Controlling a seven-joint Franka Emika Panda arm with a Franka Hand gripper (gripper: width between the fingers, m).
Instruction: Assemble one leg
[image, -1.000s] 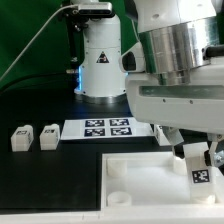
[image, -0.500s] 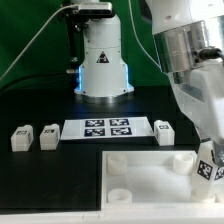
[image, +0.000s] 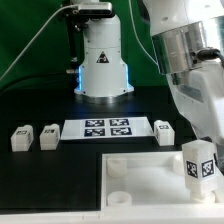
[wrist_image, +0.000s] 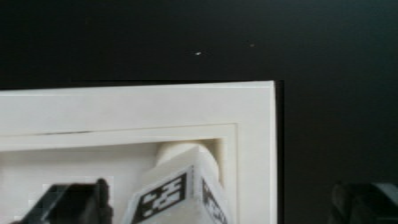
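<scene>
At white panel (image: 140, 172) corner, exterior view's right: leg (image: 199, 166) upright; gripper (wrist_image: 222, 205) jaws spread, not touching leg; marker board (image: 108, 128) well apart.

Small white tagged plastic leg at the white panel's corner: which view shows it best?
Exterior view: the small white plastic leg shows whole, upright, tag facing camera, at the flat white panel's corner. Wrist view shows only part of the leg, cut off at the frame edge.

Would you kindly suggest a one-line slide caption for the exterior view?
Tagged leg upright over a corner of the white panel, beneath the arm; three more legs flank the marker board.
</scene>
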